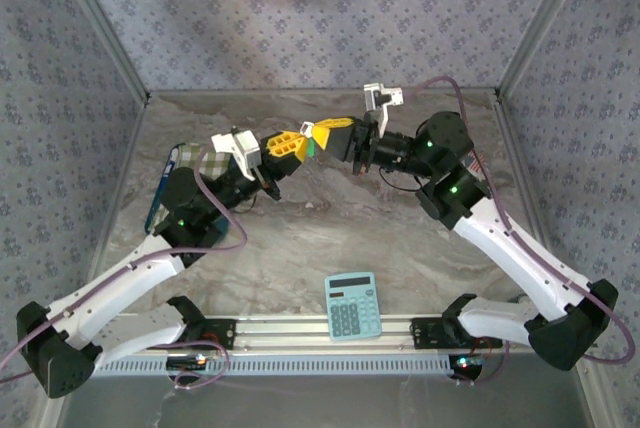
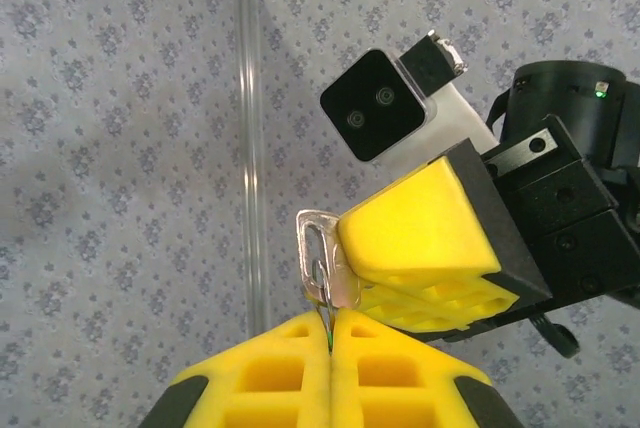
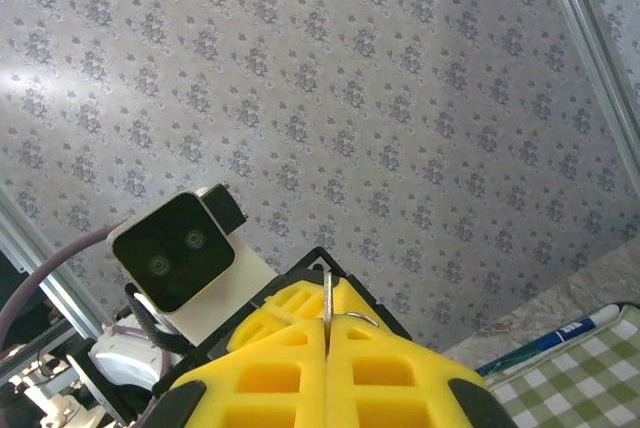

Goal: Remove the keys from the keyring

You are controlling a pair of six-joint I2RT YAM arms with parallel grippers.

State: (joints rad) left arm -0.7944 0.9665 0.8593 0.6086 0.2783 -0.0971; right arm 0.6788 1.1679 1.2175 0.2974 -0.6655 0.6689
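Left claw [image 2: 331,320] is pinched shut on a thin green piece [image 2: 328,338]; right claw [image 3: 327,316] is pinched shut on a silver key [image 2: 312,233].

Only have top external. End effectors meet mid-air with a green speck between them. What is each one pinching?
Observer: In the left wrist view, the right end effector is shut on a silver key, head sticking out to one side.
Operator: And the left?
Observer: Left end effector is shut on a green piece, wedged in the seam between its fingers.
Operator: Ring?
Observer: Right wrist view shows a thin wire loop curling beside the key's edge.
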